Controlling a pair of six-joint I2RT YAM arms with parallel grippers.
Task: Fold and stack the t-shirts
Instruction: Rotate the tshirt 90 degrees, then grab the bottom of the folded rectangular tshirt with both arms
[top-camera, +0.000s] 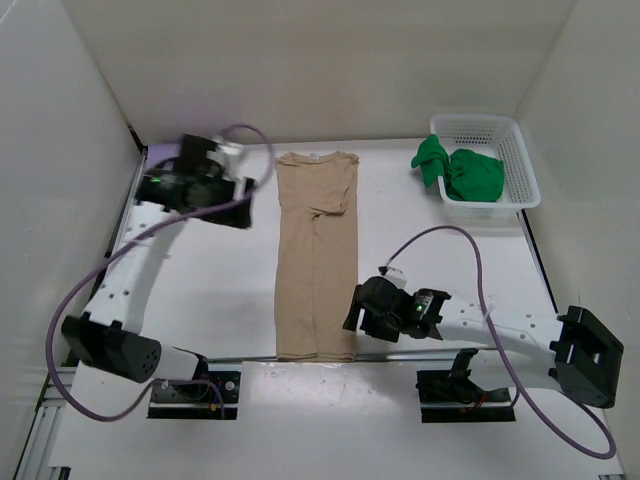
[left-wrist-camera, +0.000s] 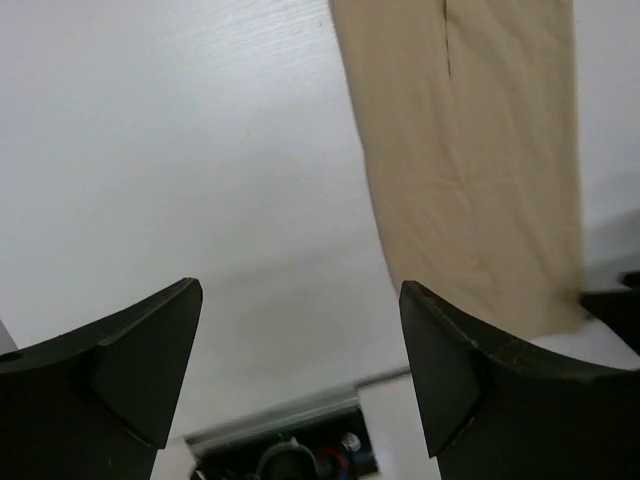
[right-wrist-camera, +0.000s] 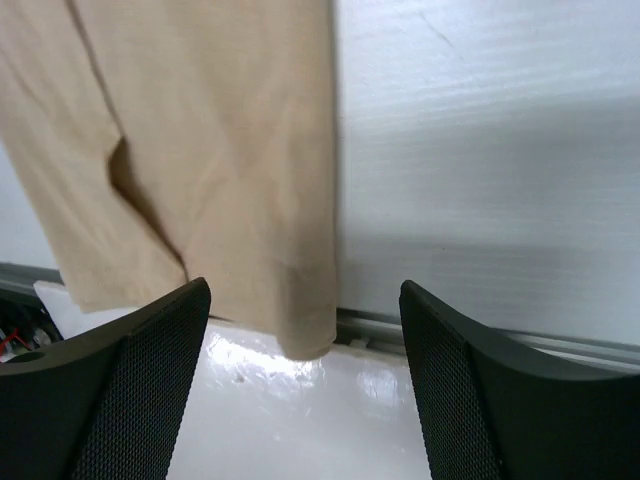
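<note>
A tan t-shirt (top-camera: 316, 260) lies on the white table folded into a long narrow strip, collar at the far end. Its near hem hangs slightly over the table's front edge. My right gripper (top-camera: 358, 308) hovers open beside the strip's near right corner. In the right wrist view that corner of the tan t-shirt (right-wrist-camera: 300, 320) shows between the open right gripper (right-wrist-camera: 303, 287), apart from both fingers. My left gripper (top-camera: 236, 204) is open, raised left of the strip's far end. The left gripper (left-wrist-camera: 300, 290) holds nothing. A green t-shirt (top-camera: 462, 170) lies bunched in the basket. A lavender t-shirt (top-camera: 155, 156) peeks from behind the left arm.
The white mesh basket (top-camera: 520, 165) stands at the far right corner. White walls close the table at the left, back and right. The arms' purple cables loop over the table. Metal rails and the arm bases run along the near edge (top-camera: 300, 365).
</note>
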